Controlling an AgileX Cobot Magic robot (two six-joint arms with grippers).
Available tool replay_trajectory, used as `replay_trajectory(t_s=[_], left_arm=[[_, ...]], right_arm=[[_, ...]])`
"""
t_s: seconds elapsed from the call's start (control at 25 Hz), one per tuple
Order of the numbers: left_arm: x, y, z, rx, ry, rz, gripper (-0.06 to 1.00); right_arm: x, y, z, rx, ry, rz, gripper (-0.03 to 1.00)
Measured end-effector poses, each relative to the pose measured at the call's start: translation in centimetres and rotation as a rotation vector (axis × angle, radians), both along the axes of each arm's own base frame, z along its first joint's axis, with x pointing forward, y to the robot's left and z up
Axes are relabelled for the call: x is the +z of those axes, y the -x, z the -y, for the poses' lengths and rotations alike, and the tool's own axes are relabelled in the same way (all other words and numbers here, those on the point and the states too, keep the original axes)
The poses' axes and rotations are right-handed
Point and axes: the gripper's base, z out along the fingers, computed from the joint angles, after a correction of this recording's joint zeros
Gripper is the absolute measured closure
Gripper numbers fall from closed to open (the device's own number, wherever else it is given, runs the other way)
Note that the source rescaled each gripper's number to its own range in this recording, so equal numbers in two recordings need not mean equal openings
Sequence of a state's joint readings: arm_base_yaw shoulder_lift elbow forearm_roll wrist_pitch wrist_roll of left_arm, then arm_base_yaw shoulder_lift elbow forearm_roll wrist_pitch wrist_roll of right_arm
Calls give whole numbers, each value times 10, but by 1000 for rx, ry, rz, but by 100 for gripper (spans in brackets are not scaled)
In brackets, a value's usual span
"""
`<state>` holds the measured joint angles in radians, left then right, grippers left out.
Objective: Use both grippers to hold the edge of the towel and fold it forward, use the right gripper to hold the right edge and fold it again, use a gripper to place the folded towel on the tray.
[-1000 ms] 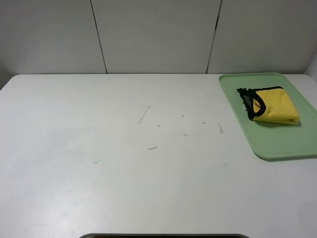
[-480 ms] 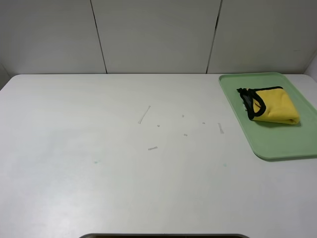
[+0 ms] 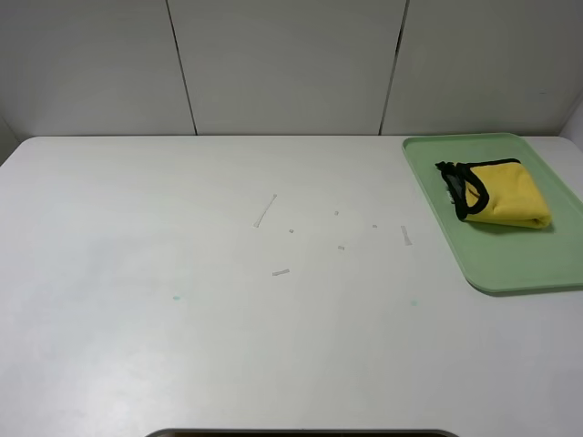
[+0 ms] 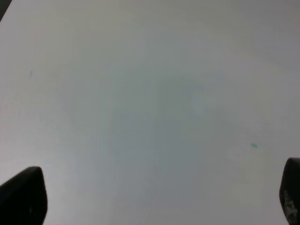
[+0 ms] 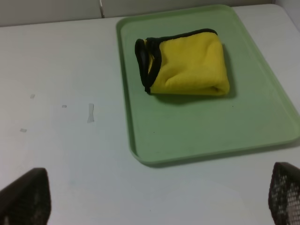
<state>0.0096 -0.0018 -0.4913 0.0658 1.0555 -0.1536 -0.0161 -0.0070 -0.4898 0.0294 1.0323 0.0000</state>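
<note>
The yellow towel [image 3: 499,193] lies folded into a small bundle on the pale-green tray [image 3: 510,259] at the far right of the table. Its black-trimmed edge [image 5: 149,61] bunches at the side nearest the table's middle. In the right wrist view the towel [image 5: 187,63] rests on the tray [image 5: 197,126], well ahead of my right gripper [image 5: 154,199], which is open and empty. My left gripper [image 4: 157,194] is open over bare white table and holds nothing. Neither arm shows in the exterior high view.
Small pale scraps and marks [image 3: 265,210] dot the middle of the white table. A grey panelled wall [image 3: 291,64] closes off the back. A dark rim [image 3: 301,433] shows at the table's front edge.
</note>
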Motion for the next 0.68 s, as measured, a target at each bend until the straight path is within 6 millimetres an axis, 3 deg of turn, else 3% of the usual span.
replay_trajectory(t_s=[0.68], left_arm=[[0, 0, 0, 0, 0, 0, -6]], right_arm=[[0, 0, 0, 0, 0, 2, -3]])
